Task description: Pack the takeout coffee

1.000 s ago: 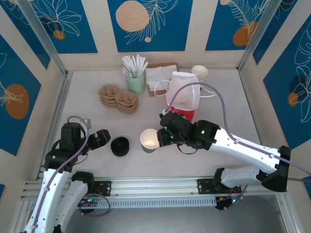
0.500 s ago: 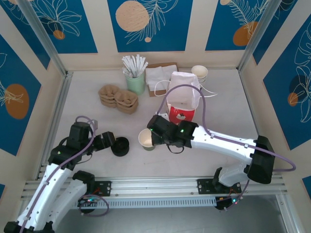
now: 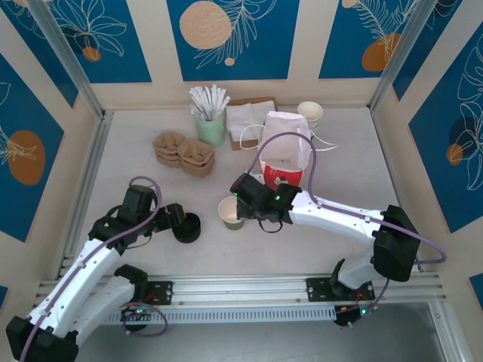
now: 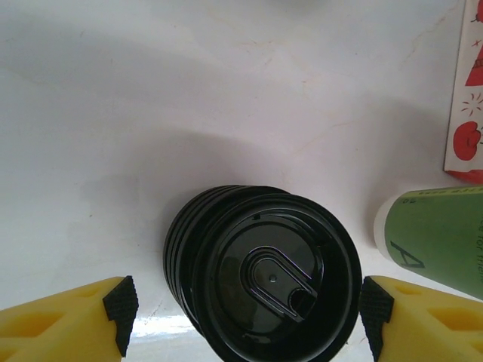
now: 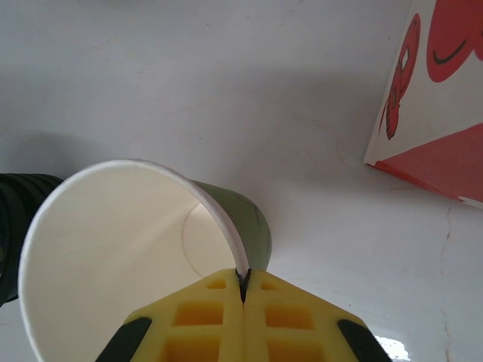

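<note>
Cup, olive-green paper [image 3: 230, 214]: it stands upright on the white table [image 3: 136, 166], just below the centre of your top view, with its mouth open and white interior showing. The right gripper [image 3: 243, 209] meets it at the rim's right side. Your right wrist view adds what the overhead cannot. There the two yellow fingers [image 5: 302, 320] are pressed together at the bottom of the frame, with the cup's rim caught thin between them.

Lid stack, black plastic [image 3: 186, 227]: it sits left of the cup and close beside it, and from above it reads as one dark round shape. Your left wrist view resolves it into ribbed, nested lids [image 4: 264, 283], the top one showing a sip tab.

Left gripper [image 3: 175, 219]: its jaws are spread wide and hold nothing. In the wrist view one black pad [image 4: 121, 311] stands clear of the stack at lower left. The other stands just beside the lid's edge at lower right, and you cannot settle whether it touches. The green cup appears at that frame's right edge.

Bag, red-and-white paper [image 3: 285, 154]: it stands upright with an open top, above and right of the cup. Each wrist view catches part of its printed side.

Rear row, top view:
- Stacked white cups [image 3: 310, 113].
- A mint holder of white sticks [image 3: 210, 121].
- Napkins [image 3: 245, 121].
- Brown pulp carriers [image 3: 183, 152].
</note>
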Controlling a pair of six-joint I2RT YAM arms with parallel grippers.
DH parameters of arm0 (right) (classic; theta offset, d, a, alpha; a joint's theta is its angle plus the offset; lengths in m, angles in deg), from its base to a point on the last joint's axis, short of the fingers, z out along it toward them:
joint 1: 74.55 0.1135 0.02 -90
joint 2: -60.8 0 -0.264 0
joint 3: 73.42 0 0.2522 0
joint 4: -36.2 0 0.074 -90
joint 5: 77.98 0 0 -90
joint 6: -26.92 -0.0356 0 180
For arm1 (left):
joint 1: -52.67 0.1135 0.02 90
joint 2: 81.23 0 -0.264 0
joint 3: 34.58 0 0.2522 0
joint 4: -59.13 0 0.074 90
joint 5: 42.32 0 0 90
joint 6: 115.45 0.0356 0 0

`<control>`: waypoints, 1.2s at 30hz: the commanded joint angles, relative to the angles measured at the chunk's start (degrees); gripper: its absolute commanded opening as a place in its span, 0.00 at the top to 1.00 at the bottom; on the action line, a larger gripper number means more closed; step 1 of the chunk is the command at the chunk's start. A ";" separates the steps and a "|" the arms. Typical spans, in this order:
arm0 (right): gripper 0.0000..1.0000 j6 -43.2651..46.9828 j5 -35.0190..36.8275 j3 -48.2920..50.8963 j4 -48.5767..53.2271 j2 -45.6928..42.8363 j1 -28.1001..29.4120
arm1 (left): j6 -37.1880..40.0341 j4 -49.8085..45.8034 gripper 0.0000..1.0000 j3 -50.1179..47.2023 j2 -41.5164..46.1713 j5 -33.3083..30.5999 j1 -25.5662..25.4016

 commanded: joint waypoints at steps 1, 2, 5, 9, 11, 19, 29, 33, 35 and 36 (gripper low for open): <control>1.00 -1.45 -1.59 0.73 -1.79 0.90 -0.73 | -1.29 0.50 0.23 -0.67 -0.96 -3.00 -1.25; 1.00 -1.46 -1.87 0.65 -1.73 1.13 -0.90 | -1.61 0.12 0.23 -0.67 -1.31 -3.71 -1.57; 0.99 -1.39 -2.24 0.56 -1.83 1.72 -1.05 | -2.56 -0.89 0.28 -0.67 -2.50 -5.55 -2.74; 0.94 -1.28 -2.49 0.59 -1.87 1.92 -1.34 | -3.66 -1.59 0.37 -0.80 -4.20 -7.43 -4.84; 0.92 -1.29 -2.71 0.73 -1.96 2.06 -1.56 | -4.10 -1.79 0.39 -0.90 -4.95 -8.33 -5.80; 0.83 -1.20 -3.65 0.56 -1.98 2.63 -2.10 | -5.22 -2.38 0.48 -0.59 -7.30 -9.74 -7.93; 0.67 -0.94 -3.62 -0.79 -0.22 1.01 -2.12 | -5.93 -4.77 0.57 0.57 -9.19 -11.82 -10.53; 0.59 -0.81 -3.56 -1.32 0.85 -0.73 -2.10 | -6.39 -5.13 0.60 0.51 -9.37 -12.41 -11.65; 0.54 -0.51 -3.40 -1.69 1.35 -1.93 -2.15 | -6.59 -4.96 0.63 0.57 -9.70 -12.21 -12.30; 0.52 -0.39 -3.30 -1.84 1.57 -2.44 -2.10 | -6.79 -4.96 0.65 0.64 -9.90 -12.28 -12.61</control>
